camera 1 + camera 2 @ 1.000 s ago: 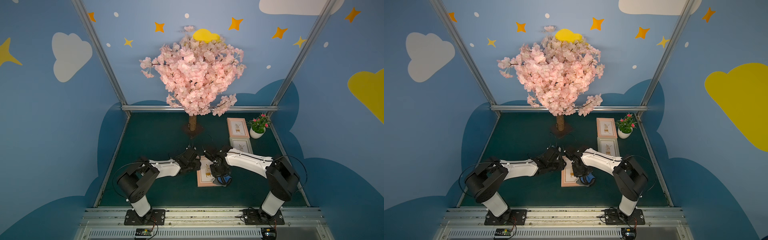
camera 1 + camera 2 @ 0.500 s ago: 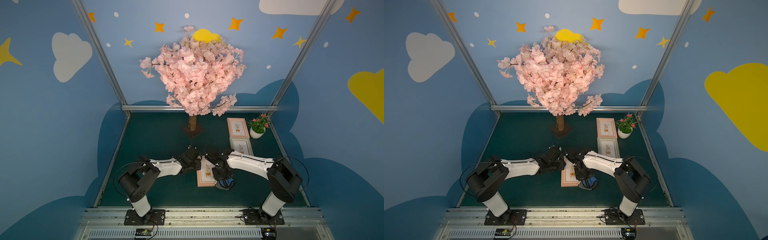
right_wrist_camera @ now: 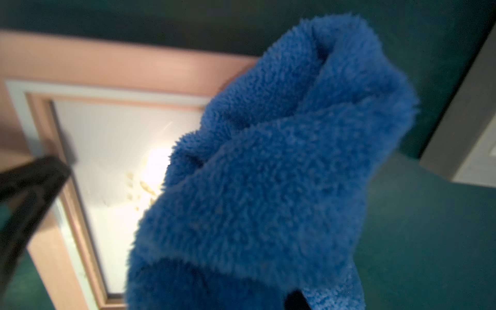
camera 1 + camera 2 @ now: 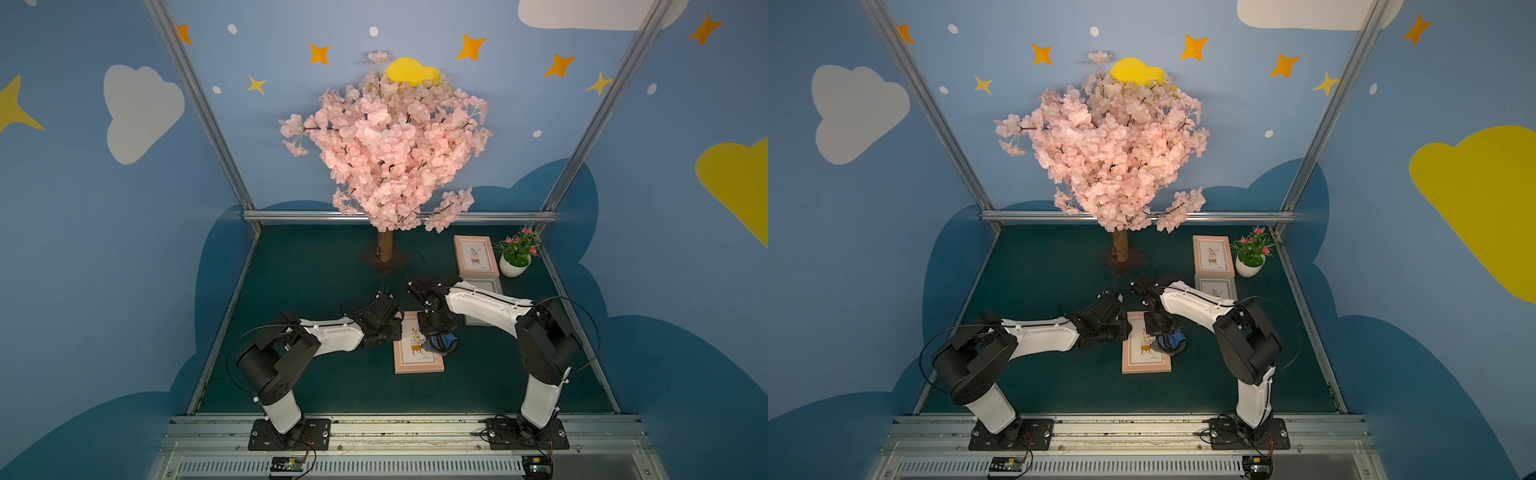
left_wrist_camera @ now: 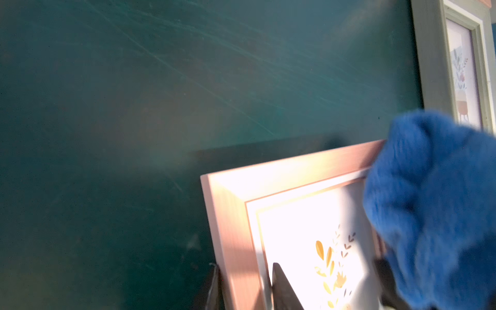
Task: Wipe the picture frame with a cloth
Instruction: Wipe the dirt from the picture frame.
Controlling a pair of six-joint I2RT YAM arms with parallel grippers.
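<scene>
Wiping seems partway: right claw point(image 4: 435, 333), closed on bunched blue plush cloth point(image 4: 444, 344), presses pink wooden picture frame point(image 4: 417, 363) beneath it; left claw point(image 5: 244, 268) pinches its edge.

Your pink frame point(image 4: 415, 355) lies flat on the surface point(image 4: 332, 270), near the middle, plant print facing up. Your blue plush cloth point(image 4: 444, 344) sits bunched over its right edge.

cloth point(image 4: 445, 344) moved back toward frame's point(image 4: 417, 362) far end w/ r gripper point(image 4: 437, 337)
</scene>
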